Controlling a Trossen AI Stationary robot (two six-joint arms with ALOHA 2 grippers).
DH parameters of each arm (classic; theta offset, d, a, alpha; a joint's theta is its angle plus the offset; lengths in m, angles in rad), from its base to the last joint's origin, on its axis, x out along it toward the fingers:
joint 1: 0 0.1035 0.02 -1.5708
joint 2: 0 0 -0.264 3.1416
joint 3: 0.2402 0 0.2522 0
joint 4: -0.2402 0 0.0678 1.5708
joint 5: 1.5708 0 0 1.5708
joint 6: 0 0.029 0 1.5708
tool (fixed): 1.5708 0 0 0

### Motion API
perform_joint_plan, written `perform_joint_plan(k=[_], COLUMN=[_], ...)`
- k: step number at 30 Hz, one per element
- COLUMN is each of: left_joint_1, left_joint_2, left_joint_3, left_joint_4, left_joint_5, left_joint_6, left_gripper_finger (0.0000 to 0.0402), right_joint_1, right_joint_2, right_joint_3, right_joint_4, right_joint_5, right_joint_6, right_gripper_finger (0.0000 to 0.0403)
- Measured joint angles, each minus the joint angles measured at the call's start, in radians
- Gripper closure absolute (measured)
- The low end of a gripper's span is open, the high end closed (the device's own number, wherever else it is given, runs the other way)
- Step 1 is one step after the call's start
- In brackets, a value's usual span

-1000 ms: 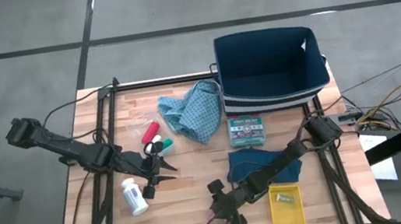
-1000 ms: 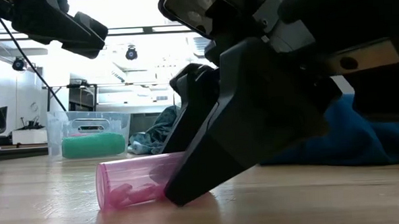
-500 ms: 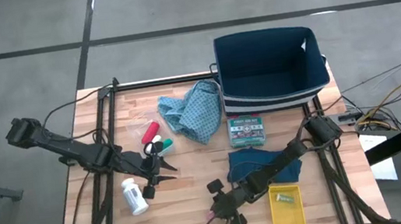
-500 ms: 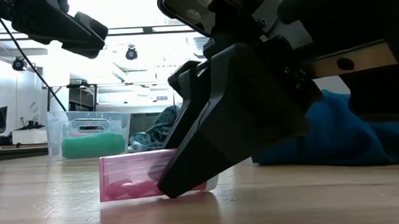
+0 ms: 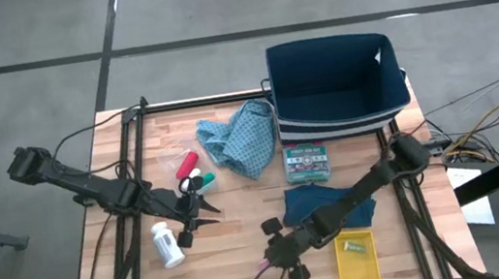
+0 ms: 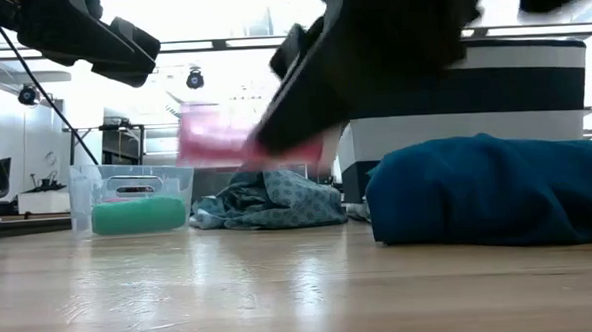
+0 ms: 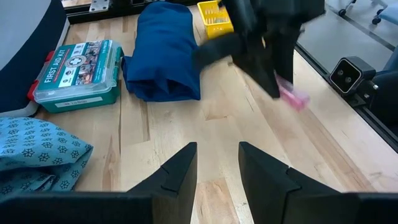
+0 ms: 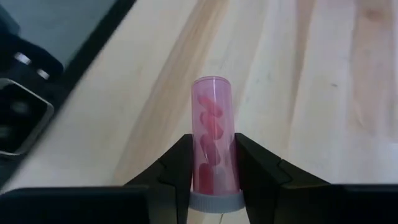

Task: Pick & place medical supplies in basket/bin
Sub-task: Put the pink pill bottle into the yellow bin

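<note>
- My right gripper (image 8: 211, 163) is clamped on a pink see-through vial (image 8: 213, 140); both fingers (image 8: 176, 171) press its sides, and its grey cap sits toward my wrist.
- In the low view the vial (image 6: 220, 139) is clear of the wooden table (image 6: 182, 301), held in the air near the table's front edge.
- From above, my right gripper (image 5: 281, 257) sits just beside the yellow tray (image 5: 356, 257) and in front of the dark teal folded cloth (image 5: 306, 205).
- My left gripper (image 7: 217, 168) hovers with fingers narrowly apart, holding nothing, above bare wood.
- In the high view it (image 5: 199, 210) is between the white pill bottle (image 5: 168, 245) and the red, green and white cylinders (image 5: 193, 174).
- The light-blue patterned cloth (image 5: 241, 138) lies next to the navy bin (image 5: 337, 83).
- A teal first aid box (image 5: 307, 163) lies between the bin and the folded cloth.
</note>
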State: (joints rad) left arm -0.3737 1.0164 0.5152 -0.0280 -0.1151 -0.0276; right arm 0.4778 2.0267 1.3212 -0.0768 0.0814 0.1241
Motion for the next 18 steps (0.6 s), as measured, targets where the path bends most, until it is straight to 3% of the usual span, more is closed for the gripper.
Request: perform_joint_plan(k=[14, 18], left_joint_1=[0.0, 0.0], left_joint_2=[0.0, 0.0], left_joint_3=[0.0, 0.0], left_joint_4=[-0.023, -0.026], left_joint_5=[0.0, 0.0], left_joint_6=[0.0, 0.0], left_gripper_finger=[0.0281, 0.0281], right_joint_1=[0.048, 0.103], right_joint_2=[-0.26, -0.309], right_joint_3=[-0.004, -0.01], right_joint_4=[-0.351, -0.432], right_joint_5=[0.0, 0.077], right_joint_6=[0.215, 0.262], right_gripper_finger=[0.0303, 0.0303])
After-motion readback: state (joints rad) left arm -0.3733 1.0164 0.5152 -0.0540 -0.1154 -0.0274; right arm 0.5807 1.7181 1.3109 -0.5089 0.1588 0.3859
